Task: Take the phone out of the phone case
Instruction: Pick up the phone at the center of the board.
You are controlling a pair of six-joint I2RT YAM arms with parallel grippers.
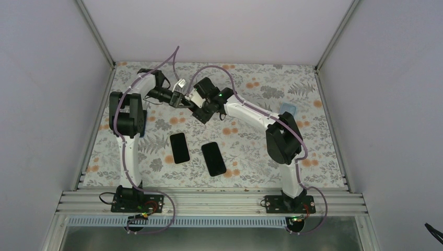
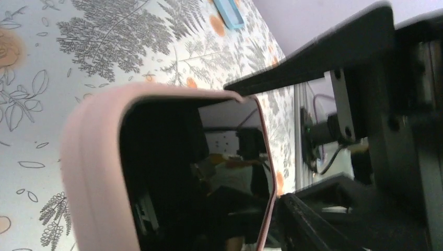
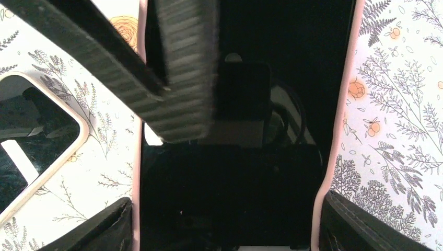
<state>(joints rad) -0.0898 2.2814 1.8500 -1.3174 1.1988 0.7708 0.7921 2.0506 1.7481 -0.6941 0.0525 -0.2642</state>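
A phone sits fully inside its pink phone case, rim on both long edges, so removal has not yet started. It is held above the bench, beyond the leftmost loose black phone. The right end effector is clamped on the case's long edges. One ribbed finger of the left end effector lies over the screen; its grip is unclear. The long axis runs from one end effector to the other, screen towards the right wrist camera.
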